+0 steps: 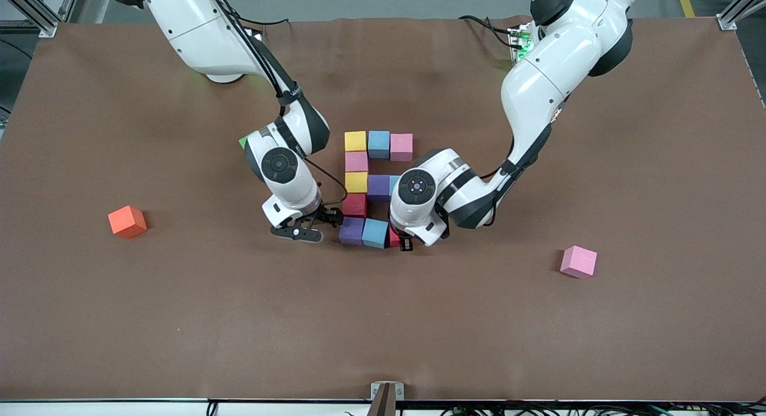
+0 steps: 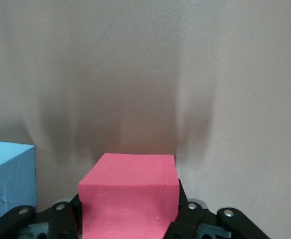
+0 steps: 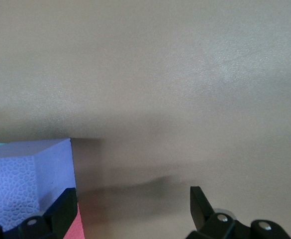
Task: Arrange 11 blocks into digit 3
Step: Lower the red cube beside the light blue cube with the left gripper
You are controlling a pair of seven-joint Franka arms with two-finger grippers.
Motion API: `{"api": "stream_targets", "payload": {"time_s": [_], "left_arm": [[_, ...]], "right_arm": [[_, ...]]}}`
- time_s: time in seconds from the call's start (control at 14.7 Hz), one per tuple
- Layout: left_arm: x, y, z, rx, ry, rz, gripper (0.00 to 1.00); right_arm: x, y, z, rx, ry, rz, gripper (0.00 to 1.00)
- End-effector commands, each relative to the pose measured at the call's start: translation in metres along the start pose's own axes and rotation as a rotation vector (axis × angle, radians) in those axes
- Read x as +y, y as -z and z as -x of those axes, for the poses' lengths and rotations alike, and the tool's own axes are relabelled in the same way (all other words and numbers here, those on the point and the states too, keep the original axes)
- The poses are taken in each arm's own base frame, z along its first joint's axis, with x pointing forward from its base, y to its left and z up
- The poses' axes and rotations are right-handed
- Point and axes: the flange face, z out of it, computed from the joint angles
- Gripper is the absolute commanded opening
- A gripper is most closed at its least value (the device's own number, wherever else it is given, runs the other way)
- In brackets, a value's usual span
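The left gripper (image 1: 400,241) is low at the nearest row of the figure, its fingers (image 2: 65,219) clamped on a red block (image 2: 129,196) that sits just beside the light blue block (image 1: 375,233) at the left arm's end of that row; in the front view only a sliver of that red cube shows under the hand. The right gripper (image 1: 297,230) hangs low over the mat beside the purple block (image 1: 352,230) at the right arm's end of the same row, its fingers (image 3: 201,205) spread apart and holding nothing (the purple cube's corner fills one edge of the right wrist view). The digit 3 (image 1: 372,185) lies in the middle of the brown table (image 1: 538,320): the row farthest from the front camera reads yellow (image 1: 355,140), blue, pink; a pink cube (image 1: 356,161) joins it to the middle row, which starts yellow and purple, its last cube mostly hidden under the left arm; another red cube (image 1: 355,205) joins that to the nearest row. A loose pink block (image 1: 578,261) rests well apart toward the left arm's end, nearer the front camera. An orange cube (image 1: 127,221) sits well apart toward the right arm's end, and a green cube (image 1: 243,142) peeks out from under the right arm.
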Motion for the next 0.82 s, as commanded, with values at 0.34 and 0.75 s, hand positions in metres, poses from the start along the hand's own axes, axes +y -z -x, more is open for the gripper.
{"api": "stream_targets", "payload": {"time_s": [0.34,0.75], "left_arm": [[-0.016,-0.046,-0.003,0.050,0.034,-0.063,0.31],[-0.027,-0.052,0.007,0.057,-0.146,-0.058,0.31]], "right_arm": [[-0.007,0.000,0.005,0.007,-0.030,-0.015,1.00],[-0.008,0.001,0.005,0.009,-0.028,-0.017,1.00]]}}
